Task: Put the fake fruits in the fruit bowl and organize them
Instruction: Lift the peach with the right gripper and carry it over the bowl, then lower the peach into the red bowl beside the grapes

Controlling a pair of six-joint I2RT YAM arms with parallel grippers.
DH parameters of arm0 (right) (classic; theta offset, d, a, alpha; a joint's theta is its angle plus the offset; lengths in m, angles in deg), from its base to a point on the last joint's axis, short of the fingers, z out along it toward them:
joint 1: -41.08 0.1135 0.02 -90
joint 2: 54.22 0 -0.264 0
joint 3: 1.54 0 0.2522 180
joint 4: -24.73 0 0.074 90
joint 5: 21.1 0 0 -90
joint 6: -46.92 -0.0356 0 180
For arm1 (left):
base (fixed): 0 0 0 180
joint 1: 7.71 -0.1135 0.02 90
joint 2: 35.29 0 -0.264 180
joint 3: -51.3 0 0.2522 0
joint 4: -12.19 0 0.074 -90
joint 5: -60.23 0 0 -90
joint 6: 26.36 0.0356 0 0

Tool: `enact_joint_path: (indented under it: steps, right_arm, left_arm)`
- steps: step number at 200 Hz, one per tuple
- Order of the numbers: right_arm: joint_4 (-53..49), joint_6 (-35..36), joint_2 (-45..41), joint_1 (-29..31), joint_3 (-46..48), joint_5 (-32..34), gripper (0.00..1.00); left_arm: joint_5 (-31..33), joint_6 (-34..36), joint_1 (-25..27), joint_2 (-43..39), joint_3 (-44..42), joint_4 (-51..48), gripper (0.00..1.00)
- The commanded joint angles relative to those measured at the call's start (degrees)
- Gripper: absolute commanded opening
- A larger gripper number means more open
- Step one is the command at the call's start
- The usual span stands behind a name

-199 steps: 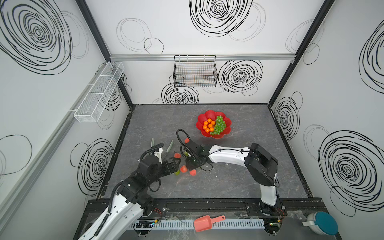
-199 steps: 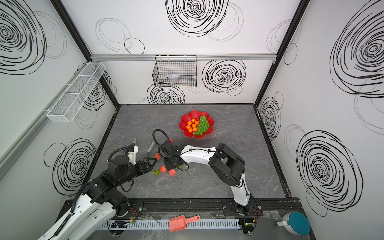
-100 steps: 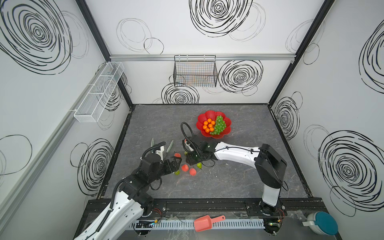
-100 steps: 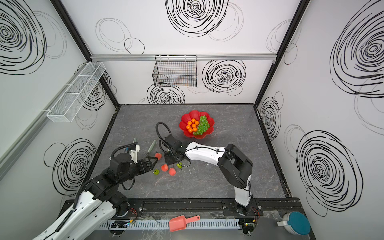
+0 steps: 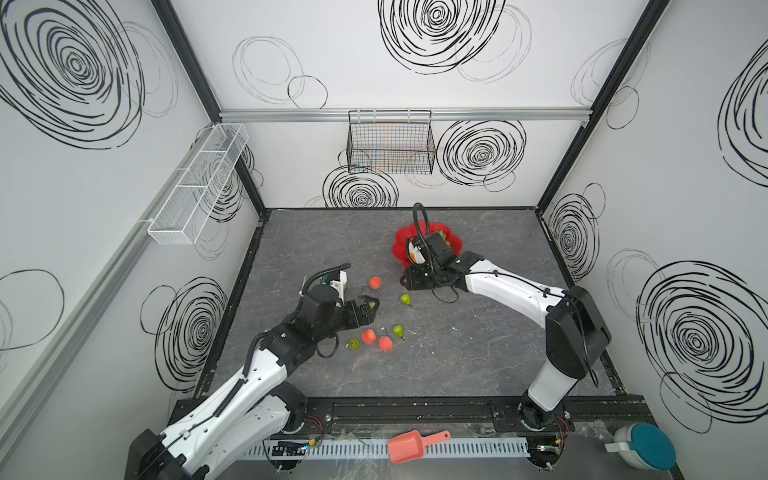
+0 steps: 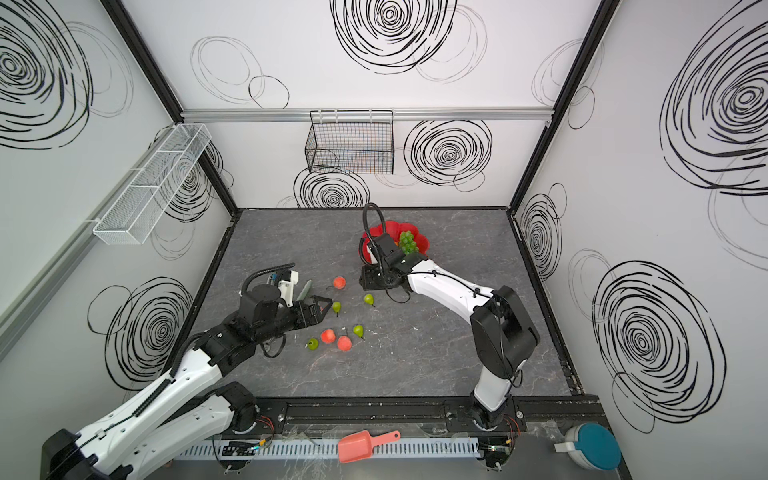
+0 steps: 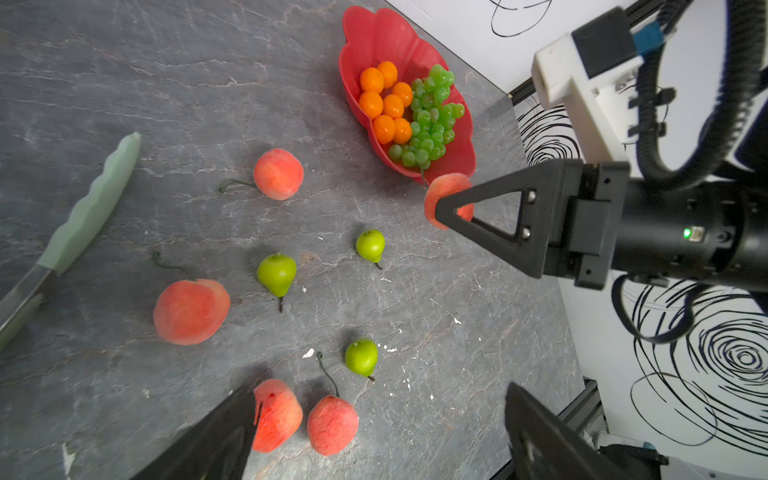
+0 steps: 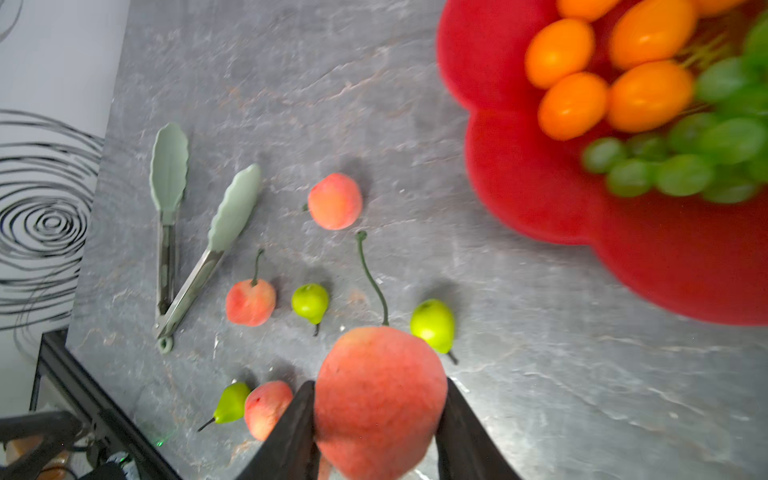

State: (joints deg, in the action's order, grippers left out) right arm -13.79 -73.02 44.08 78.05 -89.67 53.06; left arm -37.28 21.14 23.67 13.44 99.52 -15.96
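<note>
The grey tabletop (image 7: 124, 62) carries the red fruit bowl (image 7: 374, 35), which already holds the oranges (image 7: 382, 104) and the grapes (image 7: 428, 120). The right end effector (image 8: 379, 384) hangs just short of the bowl's rim, jaws partly closed around a peach (image 7: 446, 187), so the carry to the bowl appears to be in hand. Farther from the bowl, the left end effector (image 7: 380, 388) gapes wide and empty above loose peaches (image 7: 278, 174) and pears (image 7: 276, 272). The next move likely calls for lifting the peach over the scalloped rim and releasing it on bare red, clear of the grapes.

Grey tabletop (image 5: 457, 353), red fruit bowl (image 7: 386, 41) (toward the back), loose peaches (image 7: 278, 173), pears (image 7: 276, 272), green tongs (image 8: 235, 208)
</note>
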Motion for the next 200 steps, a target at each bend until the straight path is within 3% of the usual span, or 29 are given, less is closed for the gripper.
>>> enact_joint_path:
  steps: [1,58,136,200]
  right_arm:
    - [-2.36,2.13,-0.99,-3.24,0.38,1.11,0.43]
    - [-3.42,3.9,2.89,-9.65,-1.16,2.38,0.43]
    - [-9.88,7.68,8.72,-12.25,-7.4,12.82,0.43]
    - [-11.13,9.24,13.32,-15.29,-11.97,15.63,0.43]
  left_arm:
    - [-0.4,1.54,0.83,3.05,2.67,7.04,0.96]
    - [-1.46,1.63,2.06,11.73,5.76,12.61,0.96]
    - [-2.2,2.33,3.69,18.16,9.77,14.06,0.96]
    - [-2.33,2.95,5.67,22.19,12.81,14.26,0.96]
